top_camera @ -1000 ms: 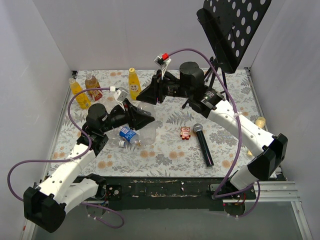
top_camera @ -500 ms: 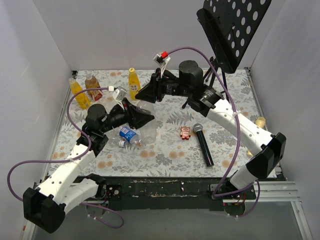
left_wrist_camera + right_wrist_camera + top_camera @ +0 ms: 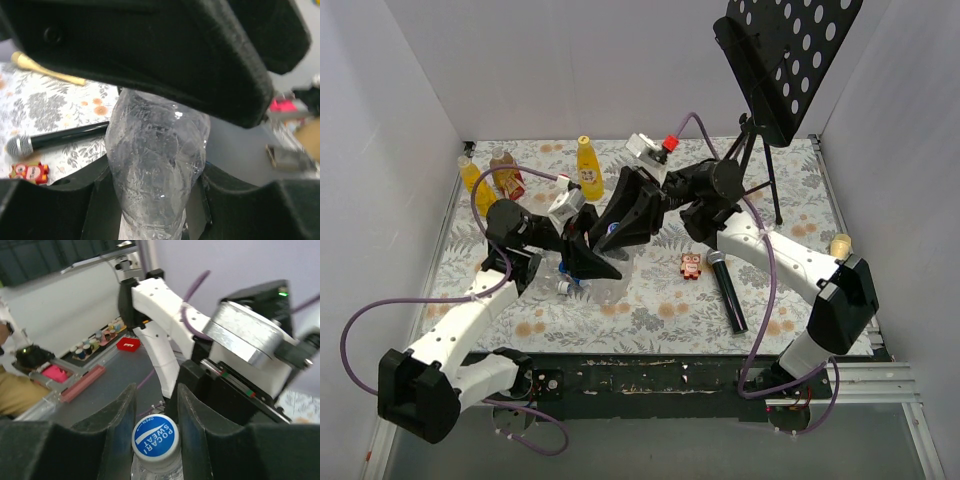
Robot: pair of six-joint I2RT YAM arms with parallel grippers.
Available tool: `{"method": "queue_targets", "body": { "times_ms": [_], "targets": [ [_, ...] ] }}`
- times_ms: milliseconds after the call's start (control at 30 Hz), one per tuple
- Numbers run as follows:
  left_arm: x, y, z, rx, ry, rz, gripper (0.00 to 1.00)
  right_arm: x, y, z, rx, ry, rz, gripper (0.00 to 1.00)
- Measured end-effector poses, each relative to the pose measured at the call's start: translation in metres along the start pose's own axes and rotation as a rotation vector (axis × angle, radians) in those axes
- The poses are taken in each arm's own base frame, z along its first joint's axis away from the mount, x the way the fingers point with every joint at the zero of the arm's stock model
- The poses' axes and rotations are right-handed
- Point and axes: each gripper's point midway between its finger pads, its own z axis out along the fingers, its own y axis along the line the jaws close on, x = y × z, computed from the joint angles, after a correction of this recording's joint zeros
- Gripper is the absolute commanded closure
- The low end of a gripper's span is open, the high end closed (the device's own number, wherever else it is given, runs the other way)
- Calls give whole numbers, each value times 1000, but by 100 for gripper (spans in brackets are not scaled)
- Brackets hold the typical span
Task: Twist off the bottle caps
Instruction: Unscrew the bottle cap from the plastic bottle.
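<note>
Both jaws on one clear bottle (image 3: 157, 145) near the microphone (image 3: 727, 292)
Your left jaws pinch its body; your right jaws pinch its blue cap (image 3: 155, 439)

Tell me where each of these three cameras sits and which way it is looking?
Top: high behind the arms, looking down on the table; both arms show.
Left wrist: on the left arm, looking along its jaws, shut on a clear bottle, toward the microphone.
Right wrist: on the right arm, looking along its jaws, shut on a blue cap; the other arm shows beyond.
Shared: top and left wrist both show the microphone.
</note>
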Motion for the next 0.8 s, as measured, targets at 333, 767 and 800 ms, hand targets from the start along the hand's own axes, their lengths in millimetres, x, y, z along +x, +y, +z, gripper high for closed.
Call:
{"method": "queue_targets", "body": {
  "times_ms": [333, 767, 800],
  "targets": [
    [-14, 16, -2, -58, 66, 85, 100, -8, 7, -6, -12, 83, -59, 15],
    [25, 49, -33, -470, 108, 20, 100, -34, -25, -47, 422, 163, -170, 19],
    [28, 50, -35, -487, 117, 14, 100, -24, -26, -51, 434, 183, -153, 21]
  ]
}}
